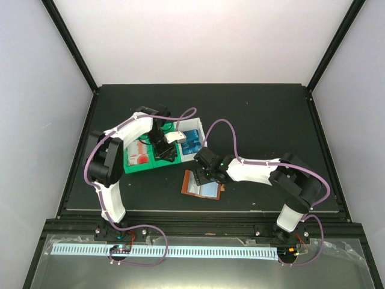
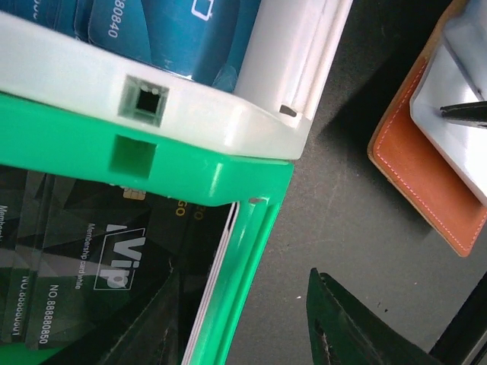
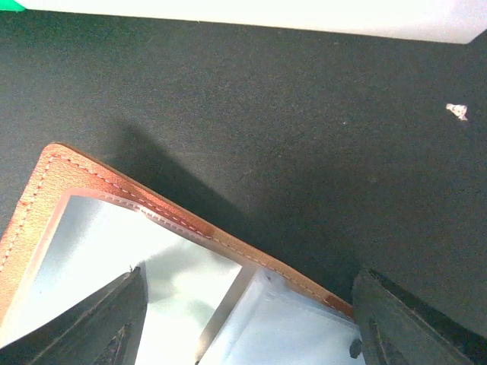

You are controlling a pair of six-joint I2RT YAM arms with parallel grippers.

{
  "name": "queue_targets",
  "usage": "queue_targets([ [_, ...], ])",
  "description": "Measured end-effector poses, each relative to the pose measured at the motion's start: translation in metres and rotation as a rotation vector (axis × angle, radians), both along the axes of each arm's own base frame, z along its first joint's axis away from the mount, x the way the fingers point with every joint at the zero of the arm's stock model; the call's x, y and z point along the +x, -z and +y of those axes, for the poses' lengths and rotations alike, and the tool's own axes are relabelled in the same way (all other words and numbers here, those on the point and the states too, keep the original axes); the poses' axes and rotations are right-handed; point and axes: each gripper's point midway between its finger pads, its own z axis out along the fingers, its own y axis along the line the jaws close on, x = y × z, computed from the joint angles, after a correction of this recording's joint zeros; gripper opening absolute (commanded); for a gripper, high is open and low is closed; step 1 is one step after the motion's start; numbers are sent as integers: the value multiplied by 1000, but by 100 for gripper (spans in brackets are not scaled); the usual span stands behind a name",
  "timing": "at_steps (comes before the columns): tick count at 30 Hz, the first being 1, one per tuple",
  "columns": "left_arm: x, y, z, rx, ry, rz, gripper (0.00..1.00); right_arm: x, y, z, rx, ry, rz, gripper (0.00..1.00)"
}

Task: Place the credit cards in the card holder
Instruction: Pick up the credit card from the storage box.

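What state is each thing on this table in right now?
card holder: lying open, clear pockets facing up.
green bin: open-topped, holding black cards.
white bin: open-topped, holding blue cards.
left hand: open, above the green bin's corner, holding nothing.
right hand: open, fingers apart above the card holder, holding nothing.

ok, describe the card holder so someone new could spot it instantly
On the black table, look near the middle, just nearer the arms than the green bin and white bin. The card holder lies open and flat under the right gripper. It is the only reddish-brown leather item, with greyish clear pockets.
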Motion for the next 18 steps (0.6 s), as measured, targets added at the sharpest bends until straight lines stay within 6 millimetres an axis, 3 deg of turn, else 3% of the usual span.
queue_targets([
  [8, 4, 5, 1, 14, -3, -25, 50, 0, 0, 1, 4, 1, -1, 75],
  [18, 1, 10, 3, 27, -9, -7, 43, 1, 0, 1, 5, 5, -2, 75],
])
